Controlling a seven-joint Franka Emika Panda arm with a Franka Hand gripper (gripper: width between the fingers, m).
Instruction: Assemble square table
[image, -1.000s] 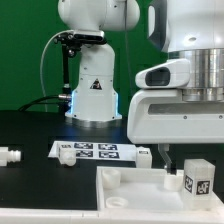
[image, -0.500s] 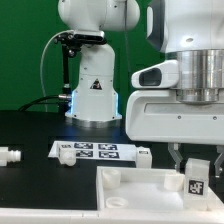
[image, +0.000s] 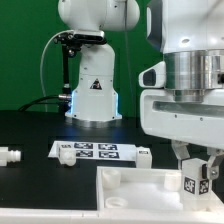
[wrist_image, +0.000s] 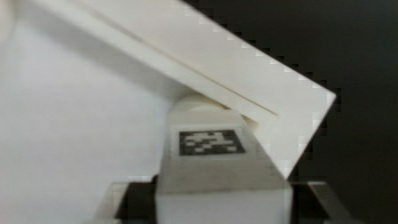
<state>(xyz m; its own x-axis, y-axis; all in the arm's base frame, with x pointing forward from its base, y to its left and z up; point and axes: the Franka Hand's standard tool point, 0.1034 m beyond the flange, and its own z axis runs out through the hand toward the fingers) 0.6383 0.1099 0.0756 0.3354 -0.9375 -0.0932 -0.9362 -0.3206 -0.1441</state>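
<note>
The white square tabletop lies at the front of the table, raised sockets at its corners. My gripper is shut on a short white leg with a black-and-white tag, holding it upright over the tabletop's corner at the exterior view's right. In the wrist view the leg sits between my dark fingers, its far end against the tabletop's corner rim. Whether the leg sits in the socket is hidden.
The marker board lies flat behind the tabletop. Another tagged white leg lies on the black table at the exterior view's left. A small white part sits by the marker board's end. The arm's base stands at the back.
My gripper has turned about its vertical axis and closed on the leg. Nothing else has moved.
</note>
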